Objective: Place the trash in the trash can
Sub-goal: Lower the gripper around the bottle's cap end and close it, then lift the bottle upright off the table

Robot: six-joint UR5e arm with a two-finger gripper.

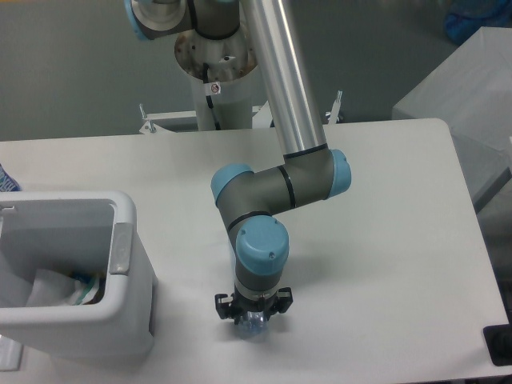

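Observation:
My gripper (252,316) points straight down at the table's front middle, seen from above, with the wrist hiding most of its fingers. A bit of the crushed clear plastic bottle (249,326) shows right under it, and the gripper looks shut on it; the rest of the bottle is hidden by the arm. The white trash can (126,214) stands at the left, with a grey tab (122,248) on its right side. Inside it lies a crumpled clear wrapper with a green bit (82,290).
The arm's base column (214,76) rises at the back of the table. A grey box (468,88) stands off the table's right edge. A black object (500,344) sits at the front right corner. A blue thing (6,180) pokes in at the left edge.

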